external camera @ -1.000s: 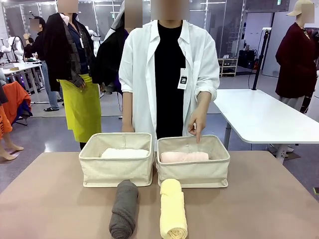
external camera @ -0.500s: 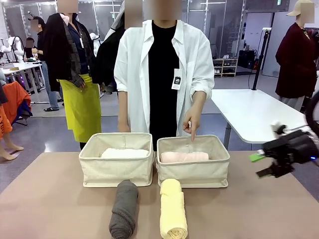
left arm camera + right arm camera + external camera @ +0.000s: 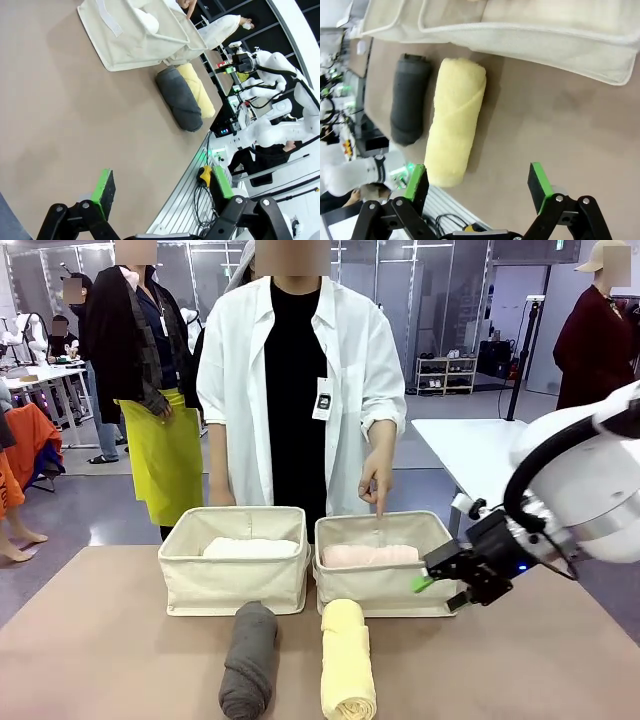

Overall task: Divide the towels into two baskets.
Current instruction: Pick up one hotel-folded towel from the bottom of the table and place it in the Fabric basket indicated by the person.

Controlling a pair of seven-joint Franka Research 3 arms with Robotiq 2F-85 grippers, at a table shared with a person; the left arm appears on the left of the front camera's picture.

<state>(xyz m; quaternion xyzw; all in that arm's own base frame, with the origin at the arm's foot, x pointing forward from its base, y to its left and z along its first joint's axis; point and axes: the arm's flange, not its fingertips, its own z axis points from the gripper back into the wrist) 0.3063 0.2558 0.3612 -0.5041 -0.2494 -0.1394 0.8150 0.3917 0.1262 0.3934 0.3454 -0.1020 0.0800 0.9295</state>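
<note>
The pale yellow towel (image 3: 348, 660) lies on the tabletop (image 3: 520, 670), below the right jaws and to their left. The dark grey towel (image 3: 248, 658) lies just beside it, on the side far from the jaws. I judge the step in hand is to fetch the yellow roll. The jaws should come down across its middle, one on each long side, so that it does not unroll and the grey one is not caught. The right arm (image 3: 590, 470) reaches in low, and the right jaws are wide open and empty near the front corner of the right basket (image 3: 388, 592). The left jaws are also open, above bare tabletop. Beyond the right jaws the pink towel (image 3: 370, 556) lies in that basket, where a person's hand (image 3: 376, 480) points. The white towel (image 3: 250, 548) lies in the left basket (image 3: 232, 588).
</note>
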